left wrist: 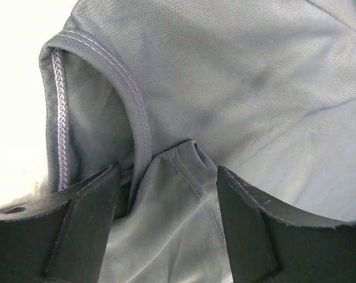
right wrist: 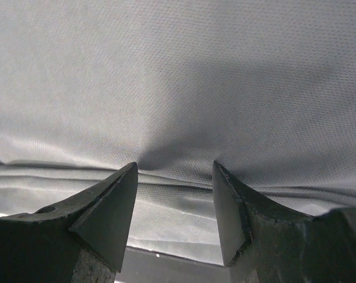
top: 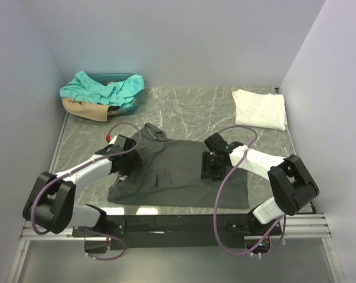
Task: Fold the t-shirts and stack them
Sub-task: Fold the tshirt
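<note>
The dark charcoal grey t-shirt [top: 178, 171] lies spread on the table's middle, its upper left part bunched. My left gripper [top: 126, 165] is down on its left side. In the left wrist view [left wrist: 167, 177] the jaws stand apart around a raised hemmed fold of the shirt [left wrist: 237, 76]. My right gripper [top: 212, 168] is down on the shirt's right half. In the right wrist view [right wrist: 175, 171] the jaws stand apart astride a low fold of the cloth [right wrist: 178, 76]. A folded white t-shirt [top: 260, 109] lies at the back right.
A dark basket [top: 135, 100] at the back left holds a teal shirt [top: 101, 88] and a tan shirt [top: 83, 109] spilling over its side. Walls enclose the table on the left, back and right. The marbled tabletop [top: 189, 112] shows behind the charcoal shirt.
</note>
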You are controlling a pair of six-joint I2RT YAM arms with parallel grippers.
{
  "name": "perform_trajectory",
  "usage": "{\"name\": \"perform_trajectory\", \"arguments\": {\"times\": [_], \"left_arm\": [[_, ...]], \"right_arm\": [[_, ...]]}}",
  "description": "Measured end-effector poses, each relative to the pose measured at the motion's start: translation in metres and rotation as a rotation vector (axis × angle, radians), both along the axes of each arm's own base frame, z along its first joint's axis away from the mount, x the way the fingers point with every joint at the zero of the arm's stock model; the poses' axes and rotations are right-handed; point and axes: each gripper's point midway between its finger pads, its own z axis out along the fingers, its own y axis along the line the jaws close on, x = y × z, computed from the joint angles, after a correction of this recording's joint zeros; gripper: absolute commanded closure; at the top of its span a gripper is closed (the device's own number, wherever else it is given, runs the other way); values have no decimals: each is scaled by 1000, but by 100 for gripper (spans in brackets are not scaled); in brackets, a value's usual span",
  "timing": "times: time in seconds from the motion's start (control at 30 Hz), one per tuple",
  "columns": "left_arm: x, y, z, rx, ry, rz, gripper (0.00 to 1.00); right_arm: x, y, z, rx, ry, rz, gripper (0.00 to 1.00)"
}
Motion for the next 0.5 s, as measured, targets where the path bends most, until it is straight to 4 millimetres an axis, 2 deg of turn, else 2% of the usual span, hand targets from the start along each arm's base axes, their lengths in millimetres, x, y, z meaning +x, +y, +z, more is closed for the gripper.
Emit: {"name": "perform_trajectory", "arguments": {"times": [0.13, 0.2, 0.27, 0.33, 0.4, 0.47, 0.5], "left_arm": [[-13, 4, 1, 18, 56, -2, 27], [-10, 4, 11, 25, 59, -5, 26], [4, 0, 30, 28, 26, -13, 25], [27, -7, 56, 26, -39, -23, 24], [47, -12, 78, 26, -98, -32, 24], [65, -18, 96, 23, -147, -44, 24], [70, -19, 101, 24, -157, -49, 24]], "right_arm": [[-10, -7, 1, -30, 39, -15, 39], [-12, -11, 3, -55, 52, -23, 39], [-6, -13, 13, -73, 44, -35, 39], [9, -11, 27, -69, 5, -48, 39], [35, -15, 44, -53, -57, -84, 39], [63, -30, 58, -45, -113, -143, 39], [76, -44, 62, -45, -134, -183, 39]]}}
